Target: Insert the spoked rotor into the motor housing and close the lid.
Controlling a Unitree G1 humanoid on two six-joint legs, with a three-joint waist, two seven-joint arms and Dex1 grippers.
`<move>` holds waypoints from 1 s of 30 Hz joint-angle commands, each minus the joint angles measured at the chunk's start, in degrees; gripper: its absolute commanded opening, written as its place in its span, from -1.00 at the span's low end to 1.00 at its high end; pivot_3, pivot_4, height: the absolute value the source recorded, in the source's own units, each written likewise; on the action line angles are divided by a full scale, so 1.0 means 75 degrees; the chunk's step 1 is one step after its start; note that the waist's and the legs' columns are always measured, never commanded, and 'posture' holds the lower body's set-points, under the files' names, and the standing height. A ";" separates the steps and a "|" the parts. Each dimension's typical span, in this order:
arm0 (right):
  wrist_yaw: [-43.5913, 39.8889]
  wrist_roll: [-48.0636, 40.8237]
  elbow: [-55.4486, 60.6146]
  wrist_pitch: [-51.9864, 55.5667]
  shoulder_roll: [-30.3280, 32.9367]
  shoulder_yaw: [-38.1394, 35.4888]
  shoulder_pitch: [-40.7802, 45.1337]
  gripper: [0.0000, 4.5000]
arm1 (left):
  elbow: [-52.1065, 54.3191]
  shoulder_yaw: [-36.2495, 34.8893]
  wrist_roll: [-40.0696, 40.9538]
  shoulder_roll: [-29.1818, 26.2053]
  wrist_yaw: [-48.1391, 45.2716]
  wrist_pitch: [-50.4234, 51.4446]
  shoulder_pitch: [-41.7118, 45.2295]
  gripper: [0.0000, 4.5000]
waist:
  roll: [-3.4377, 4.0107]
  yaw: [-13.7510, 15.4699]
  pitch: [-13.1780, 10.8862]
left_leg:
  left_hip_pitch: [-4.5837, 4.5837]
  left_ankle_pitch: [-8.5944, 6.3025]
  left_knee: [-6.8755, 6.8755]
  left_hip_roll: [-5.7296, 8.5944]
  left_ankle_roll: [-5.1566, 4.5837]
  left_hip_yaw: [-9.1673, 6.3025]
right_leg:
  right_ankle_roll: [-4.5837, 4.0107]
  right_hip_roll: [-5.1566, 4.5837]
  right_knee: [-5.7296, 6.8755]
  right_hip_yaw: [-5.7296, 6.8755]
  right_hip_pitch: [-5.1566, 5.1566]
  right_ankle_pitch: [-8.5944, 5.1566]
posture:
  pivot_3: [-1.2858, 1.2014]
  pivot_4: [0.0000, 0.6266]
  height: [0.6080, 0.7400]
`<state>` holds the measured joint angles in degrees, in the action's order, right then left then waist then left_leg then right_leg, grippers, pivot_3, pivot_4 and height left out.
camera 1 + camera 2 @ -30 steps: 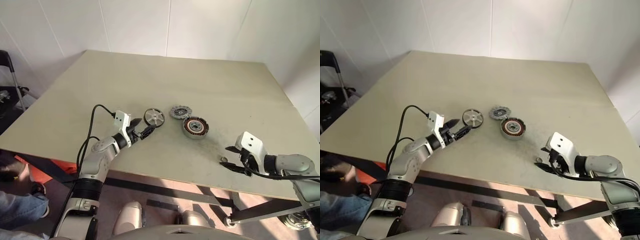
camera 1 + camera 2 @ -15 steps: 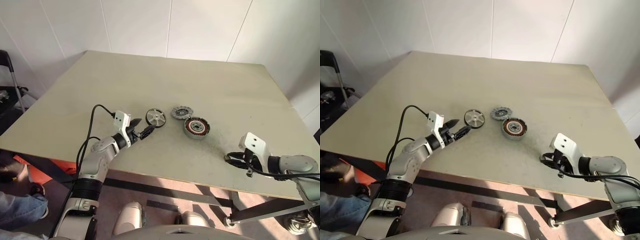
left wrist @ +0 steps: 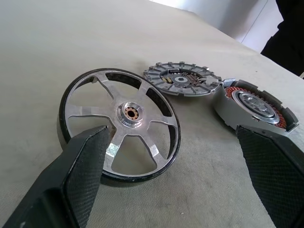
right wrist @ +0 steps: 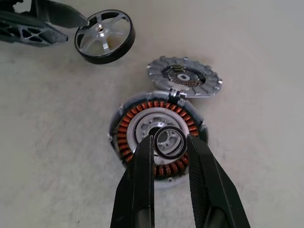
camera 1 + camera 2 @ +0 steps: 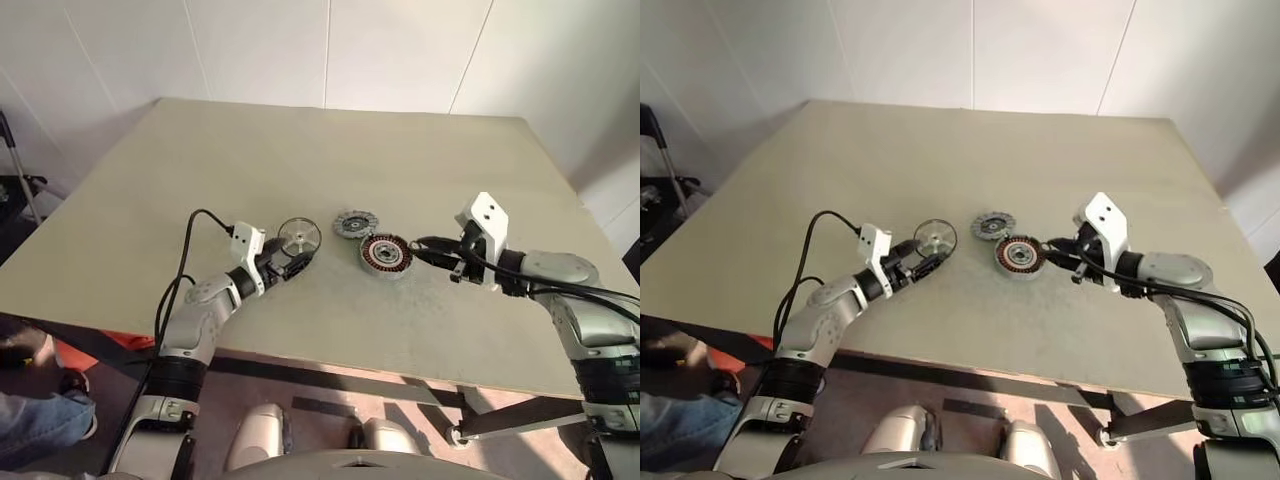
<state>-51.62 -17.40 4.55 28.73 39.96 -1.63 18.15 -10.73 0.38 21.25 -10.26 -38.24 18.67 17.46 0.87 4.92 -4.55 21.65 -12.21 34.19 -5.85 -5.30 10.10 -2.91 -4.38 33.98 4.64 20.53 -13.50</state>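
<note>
Spoked rotor (image 3: 118, 124) sits on the table (image 5: 300, 140), between the wide-open fingers of the left gripper (image 5: 297, 262). One black finger (image 3: 83, 164) is at its near rim and the other finger is far off on the other side, so nothing is held yet. Just beside the rotor lies the lid (image 4: 184, 77), flat and grey, touching the edge of the motor housing (image 4: 156, 137) with its ring of red-brown wire. The right gripper (image 4: 170, 142) hangs at the right edge of the housing, and its two fingers are closed on a small dark ring (image 4: 169, 142). It looks like this ring goes into the housing first. To do that well, the ring should be kept flat and lined up right over the round hole in the middle, then brought down slowly and let go only once it sits there. If it tips, it could land on the wires instead. The left gripper should wait by the rotor and not bump it, since the wheel could slide or roll away.
</note>
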 commanded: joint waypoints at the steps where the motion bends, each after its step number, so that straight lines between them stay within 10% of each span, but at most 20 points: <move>1: 0.0347 0.0310 -0.0366 0.0019 -0.0309 0.0361 0.0545 -0.71 | 0.0150 -0.0028 0.0022 0.0014 -0.0004 -0.0083 0.0134 1.00 | -0.0001 0.0013 0.0001 | 0.0037 0.0000 0.0011 0.0000 -0.0003 0.0000 | -0.0001 -0.0001 0.0021 0.0000 0.0039 0.0000 | 0.03 -1.00 1.00; 30: 0.0285 0.1207 -0.1716 -0.0532 -0.0588 0.1114 0.0922 -0.71 | 0.0331 -0.0071 0.0041 -0.0023 0.0134 -0.0126 -0.0020 1.00 | -0.0002 0.0080 -0.0002 | 0.0010 0.0004 0.0062 -0.0008 0.0055 -0.0001 | -0.0027 -0.0008 0.0108 -0.0010 0.0028 -0.0017 | 0.03 -1.00 1.00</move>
<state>-49.22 -8.91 -8.46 25.43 35.07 7.18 23.97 -10.38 0.34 21.26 -10.34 -37.20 18.57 16.87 0.85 5.53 -4.56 21.72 -12.18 34.66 -5.91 -4.89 10.09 -3.11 -4.44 34.80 4.56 20.74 -13.63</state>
